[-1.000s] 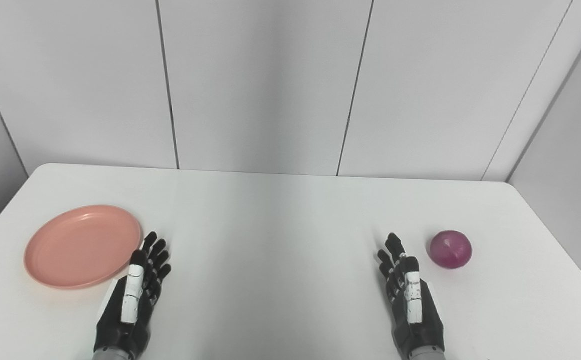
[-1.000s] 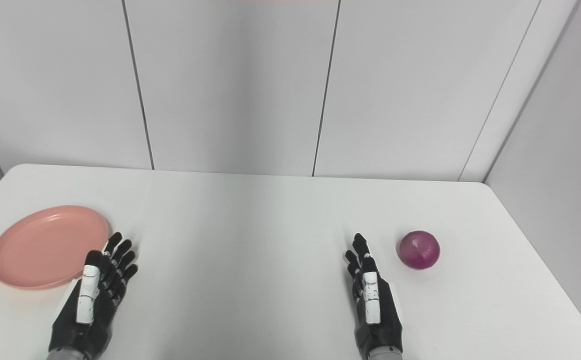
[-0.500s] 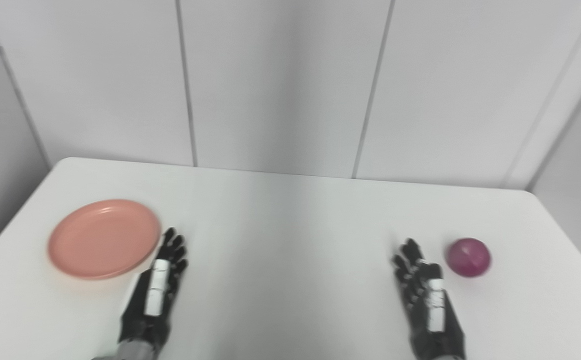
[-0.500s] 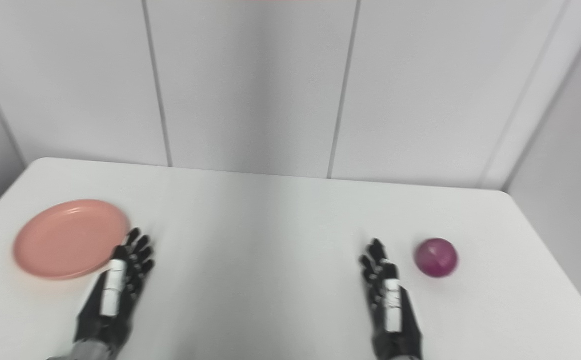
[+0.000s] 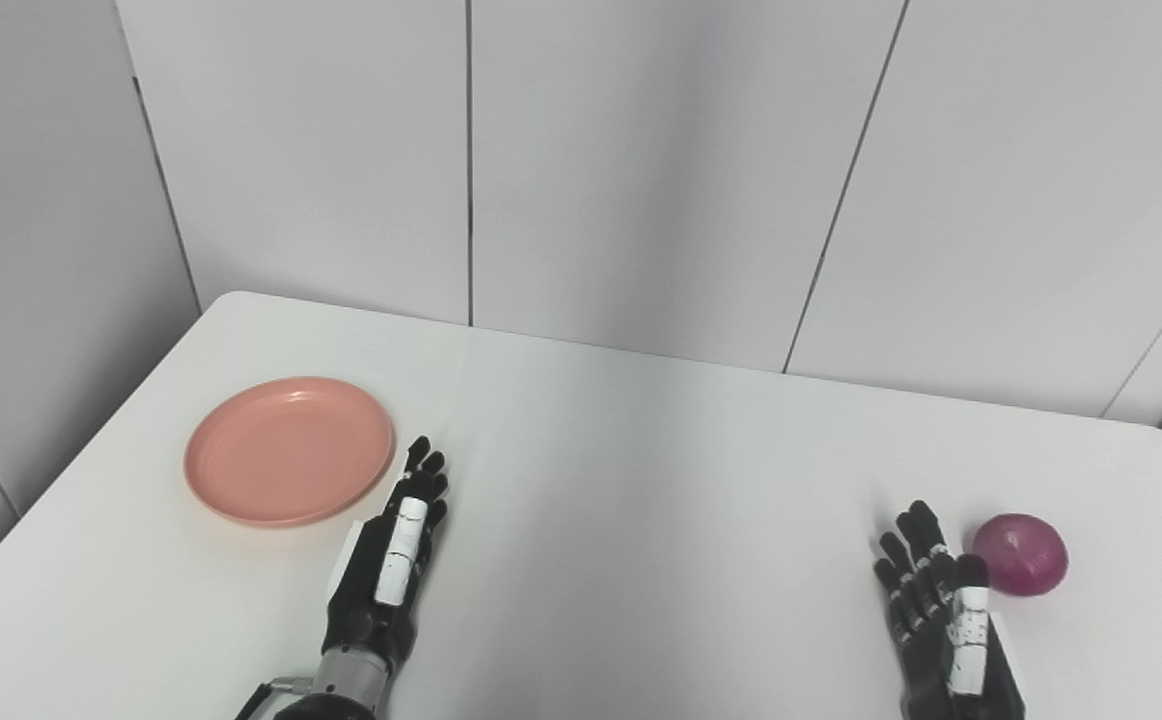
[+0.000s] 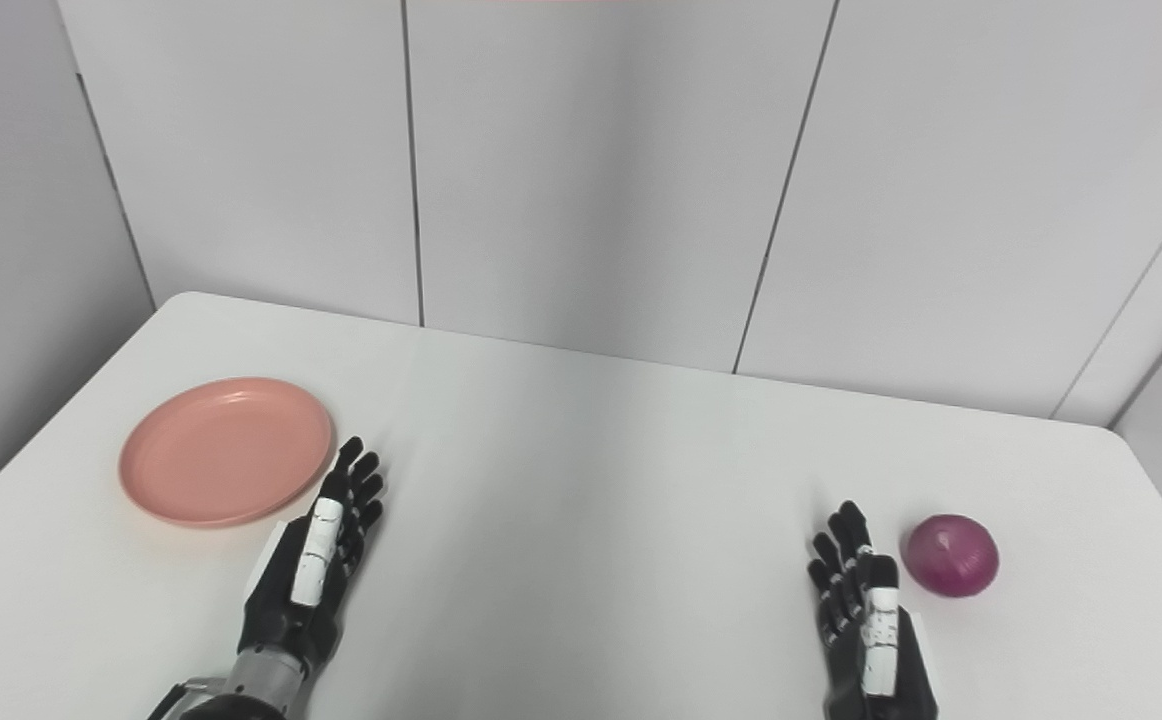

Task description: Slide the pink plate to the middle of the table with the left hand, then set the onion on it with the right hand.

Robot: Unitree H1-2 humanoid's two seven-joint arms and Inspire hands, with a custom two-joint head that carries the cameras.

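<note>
a white table (image 5: 641, 480) with a smooth matte top and rounded corners stands against pale grey wall panels (image 5: 641, 170) split by thin dark seams. nothing lies between the two hands on the bare middle of the table. the pink plate (image 5: 290, 450), round, shallow and glossy with a raised rim, sits at the left side and holds nothing. the left hand (image 5: 391, 565) lies just beside its right rim, fingers straight and apart, holding nothing. the red onion (image 5: 1020, 554), a smooth purple globe, rests at the right side, just beside the right hand (image 5: 946, 620), whose fingers are also spread and empty.
</note>
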